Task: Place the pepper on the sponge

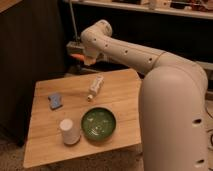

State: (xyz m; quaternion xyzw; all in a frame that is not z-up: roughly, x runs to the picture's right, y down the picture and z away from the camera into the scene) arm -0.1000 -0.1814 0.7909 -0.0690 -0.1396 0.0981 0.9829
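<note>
The pepper [80, 58] is a small orange sliver held in my gripper [76, 53], which hangs in the air above the table's back edge, at the end of the white arm [125, 50]. The gripper is shut on it. The sponge [55, 100] is a blue-grey block lying flat on the left part of the wooden table [125, 85]. It lies to the left of the gripper and well below it, nearer the camera.
A white tube-like bottle [95, 87] lies on its side in the middle of the table. A green plate [98, 122] and a white cup [69, 131] stand near the front edge. My bulky white arm base [172, 120] fills the right side. Dark cabinets stand behind.
</note>
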